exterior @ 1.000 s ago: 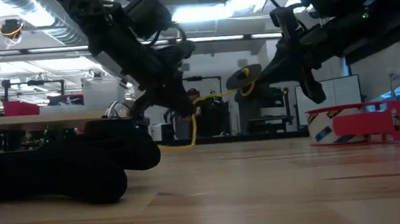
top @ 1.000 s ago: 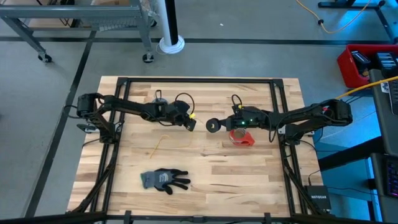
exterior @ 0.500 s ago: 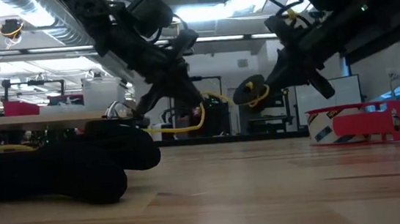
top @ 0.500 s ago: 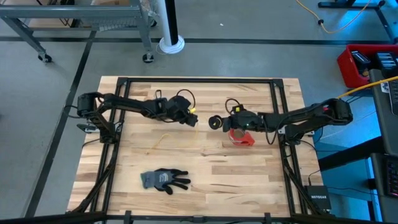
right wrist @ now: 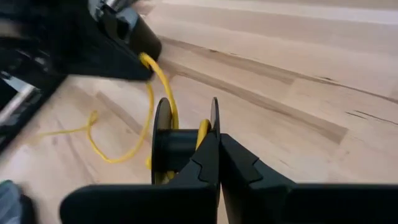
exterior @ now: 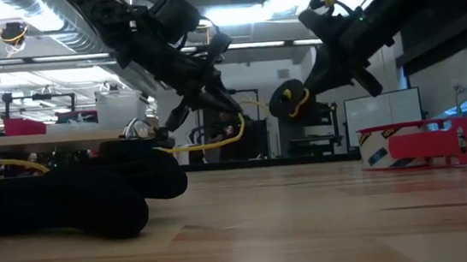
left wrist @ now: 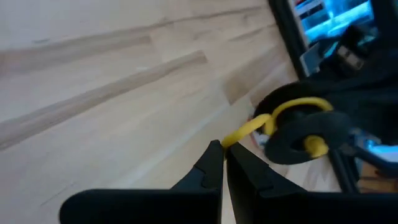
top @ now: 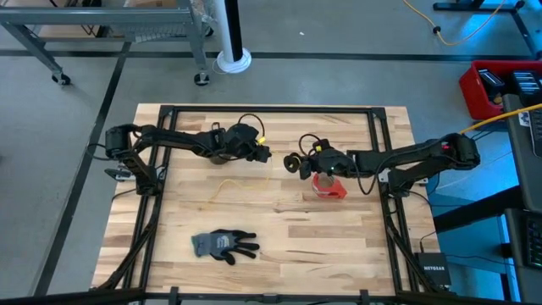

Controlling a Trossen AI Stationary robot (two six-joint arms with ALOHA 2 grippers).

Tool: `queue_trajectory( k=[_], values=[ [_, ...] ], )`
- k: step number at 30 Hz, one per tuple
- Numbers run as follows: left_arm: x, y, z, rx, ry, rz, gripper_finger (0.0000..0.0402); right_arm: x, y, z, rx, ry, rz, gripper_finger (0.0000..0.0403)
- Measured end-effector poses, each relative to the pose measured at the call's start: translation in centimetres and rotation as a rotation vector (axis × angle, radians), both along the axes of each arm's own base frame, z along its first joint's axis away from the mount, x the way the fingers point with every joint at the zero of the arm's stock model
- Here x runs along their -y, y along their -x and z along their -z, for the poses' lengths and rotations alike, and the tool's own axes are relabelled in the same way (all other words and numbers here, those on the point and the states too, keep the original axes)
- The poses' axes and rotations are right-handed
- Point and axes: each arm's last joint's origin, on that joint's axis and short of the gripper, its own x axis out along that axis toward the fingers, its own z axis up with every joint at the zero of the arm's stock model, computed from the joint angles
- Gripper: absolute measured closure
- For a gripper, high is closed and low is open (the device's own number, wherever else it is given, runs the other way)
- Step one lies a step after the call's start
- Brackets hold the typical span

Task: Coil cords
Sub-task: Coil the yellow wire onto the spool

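The yellow cord (top: 216, 193) runs from the table up through my left gripper (top: 266, 155) to a black spool (top: 291, 163), where it is partly wound. My left gripper is shut on the cord just left of the spool. My right gripper (top: 303, 163) is shut on the spool and holds it above the table's middle. The spool also shows in the low view (exterior: 286, 100). My left gripper pinches the yellow cord (left wrist: 231, 139) between its two fingertips, a short way from the spool, coming from the table's left. One short stretch runs on to the spool (left wrist: 298, 134). The rest hangs in a slack curve (exterior: 217, 141) down to the table. My right gripper holds the black spool by one flange (right wrist: 214, 127), pinched between its two fingers, coming from the table's right. The spool (right wrist: 177, 146) is lifted clear of the table with yellow cord wound on its hub (right wrist: 202, 130).
A red tape roll (top: 329, 186) stands on the table just near of my right gripper. A dark glove (top: 224, 244) lies toward the near left. A black frame (top: 271, 108) edges the table.
My left gripper has gone toward the far edge and a little right with the cord. The cord below it, which hung straight down, now swings out in a curve. My right gripper has turned about its own axis and shifted slightly toward the far left with the spool.
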Motion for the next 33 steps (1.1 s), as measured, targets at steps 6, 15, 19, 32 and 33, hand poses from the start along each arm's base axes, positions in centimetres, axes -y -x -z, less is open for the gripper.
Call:
queue_trajectory(
  k=[6, 15, 19, 32, 33],
  values=[
    [0.2, -0.5, -0.7, 0.084, -0.022, 0.008, 0.04, 0.1, -1.9, 0.7, -0.089, 0.014, 0.0, 0.0401],
    [1.9, -0.9, -0.7, 0.087, -0.016, 0.053, 0.04, 0.3, -5.4, 0.9, -0.133, 0.032, 0.003, 0.0402],
    [3.0, -1.2, -0.8, 0.09, -0.02, 0.087, 0.04, 0.4, -6.2, 0.6, -0.127, 0.056, 0.033, 0.0402],
    [6.7, -1.6, -0.8, 0.071, -0.127, 0.175, 0.04, 0.7, -6.7, -0.4, 0.003, 0.085, 0.164, 0.0402],
    [6.9, -1.7, -0.7, 0.068, -0.135, 0.174, 0.04, 0.7, -6.8, -0.6, 0.026, 0.084, 0.165, 0.0401]
  ],
)
